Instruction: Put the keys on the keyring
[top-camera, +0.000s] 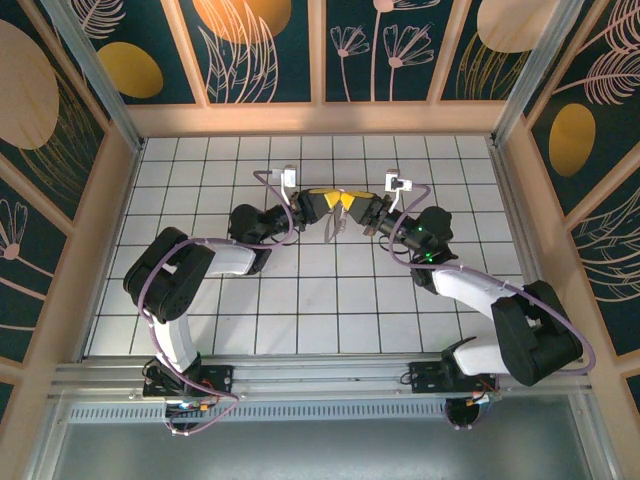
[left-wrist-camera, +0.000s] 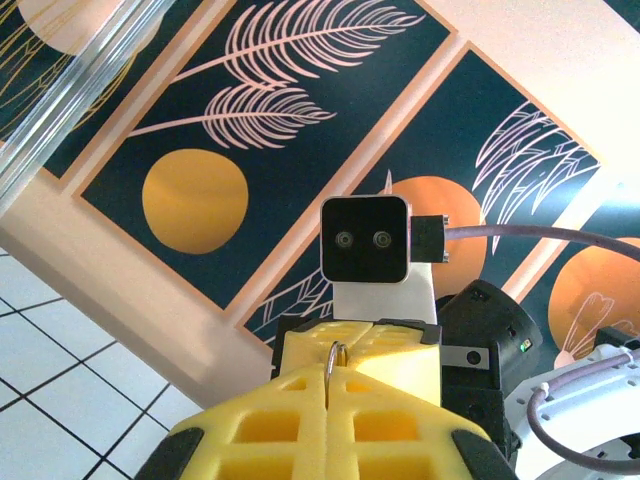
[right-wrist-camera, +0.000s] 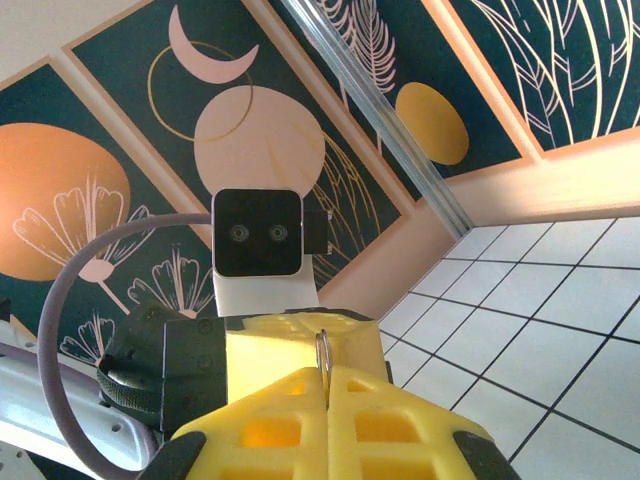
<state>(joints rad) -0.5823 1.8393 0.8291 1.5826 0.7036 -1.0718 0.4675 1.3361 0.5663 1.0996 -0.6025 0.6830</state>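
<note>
Above the middle of the tiled floor my two grippers meet tip to tip, the left gripper (top-camera: 333, 201) coming from the left and the right gripper (top-camera: 350, 204) from the right. The keyring (left-wrist-camera: 337, 358) is a thin silver loop standing on edge out of the seam of my left gripper (left-wrist-camera: 338, 388), whose yellow pads are shut on it. In the right wrist view the keyring (right-wrist-camera: 322, 350) rises the same way from my shut right gripper (right-wrist-camera: 326, 385). A thin pale piece (top-camera: 334, 224) hangs below the fingertips; whether it is the keys or the chain strip is unclear.
The white tiled floor (top-camera: 320, 300) is boxed in by wooden rails and patterned dark panels (top-camera: 265, 50). Each wrist camera faces the other wrist's black camera block (left-wrist-camera: 365, 240) close up. Purple cables (top-camera: 270, 180) loop beside both wrists.
</note>
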